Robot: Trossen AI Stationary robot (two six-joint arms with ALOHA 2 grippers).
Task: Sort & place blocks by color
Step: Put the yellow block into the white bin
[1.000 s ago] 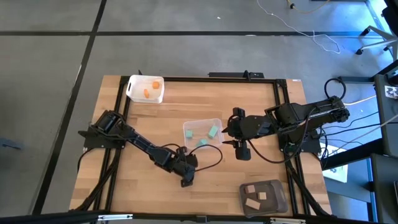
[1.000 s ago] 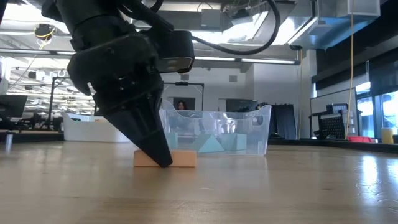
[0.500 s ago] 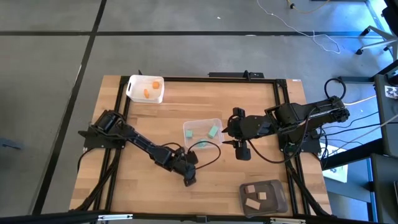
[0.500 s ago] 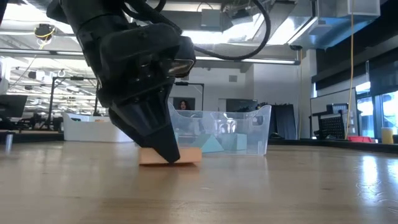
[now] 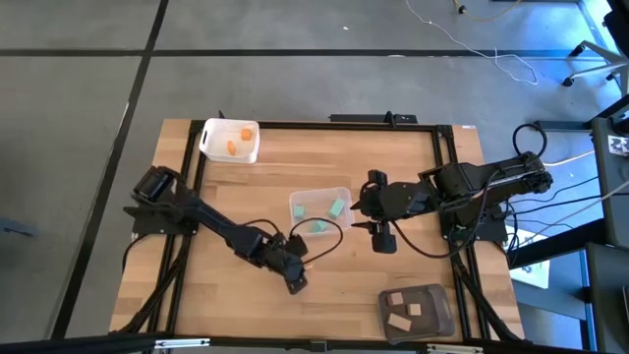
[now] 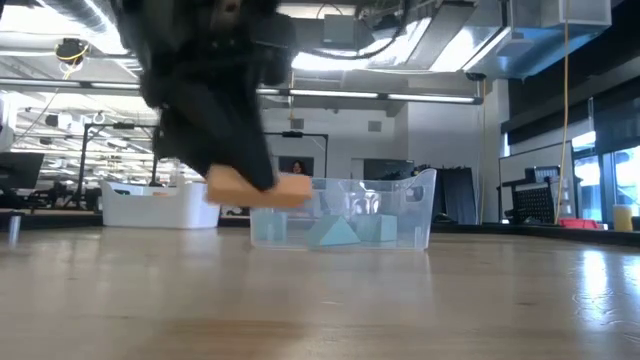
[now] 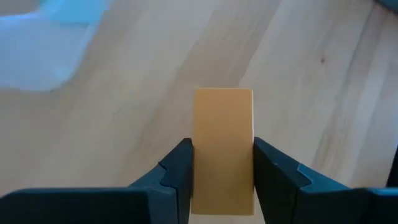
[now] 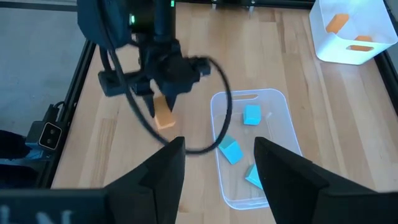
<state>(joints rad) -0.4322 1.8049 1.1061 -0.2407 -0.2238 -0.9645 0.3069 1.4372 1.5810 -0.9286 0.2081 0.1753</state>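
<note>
My left gripper [image 5: 294,276] is near the table's front middle, shut on an orange block [image 7: 224,149]. The block hangs above the tabletop in the low view [image 6: 260,188] and also shows in the right wrist view [image 8: 163,116]. My right gripper [image 8: 217,174] is open and empty, just right of the clear tub [image 5: 319,209], which holds teal blocks [image 8: 231,151]. A white tub [image 5: 230,140] at the far left holds orange blocks. A dark grey tub [image 5: 417,313] at the front right holds tan blocks. My left gripper pinches the orange block's two long sides [image 7: 200,163] between its two fingers. The fingers come from above, pointing down, and lie across the block. The block is lifted clear of the table and hangs roughly level under the fingertips [image 6: 245,170].
A black frame [image 5: 192,167] runs along the table's edges. Bare wood [image 5: 206,295] lies at the front left and between the tubs. A cable [image 8: 186,124] loops from the left arm beside the clear tub. The room shows beyond the table in the low view.
My left gripper has risen with the orange block. The block lay flat on the table a second ago and now hangs clear of it, still pinched between the fingers.
</note>
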